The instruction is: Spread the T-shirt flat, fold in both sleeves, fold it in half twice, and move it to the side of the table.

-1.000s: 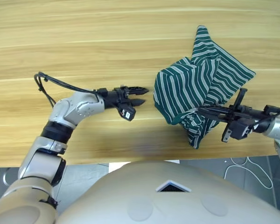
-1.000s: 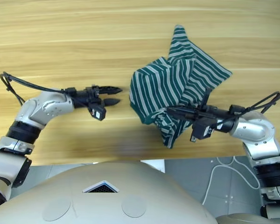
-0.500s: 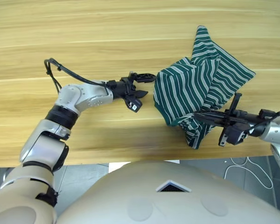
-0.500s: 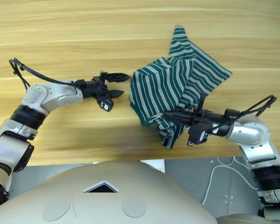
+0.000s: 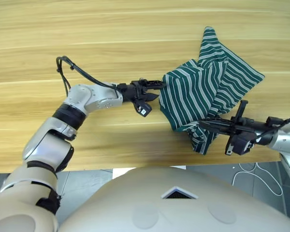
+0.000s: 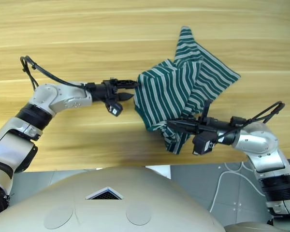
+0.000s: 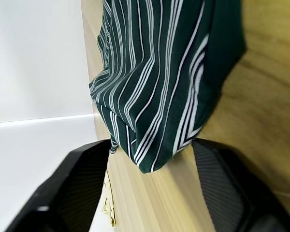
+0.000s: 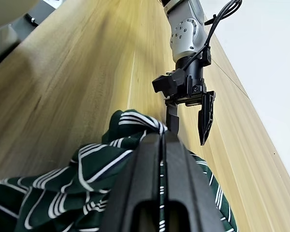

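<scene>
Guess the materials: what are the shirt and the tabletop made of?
T-shirt: soft knit fabric, likely cotton jersey, with a matte look. It drapes and bunches in loose folds and is dark green with thin white stripes.
Table: light wood or a wood-look laminate, smooth with a faint sheen. Long grain lines and plank seams show, but solid wood versus veneer cannot be told.

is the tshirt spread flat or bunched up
Bunched up: the T-shirt lies in a crumpled heap of overlapping layers, its near part pinched in the right gripper.
</scene>
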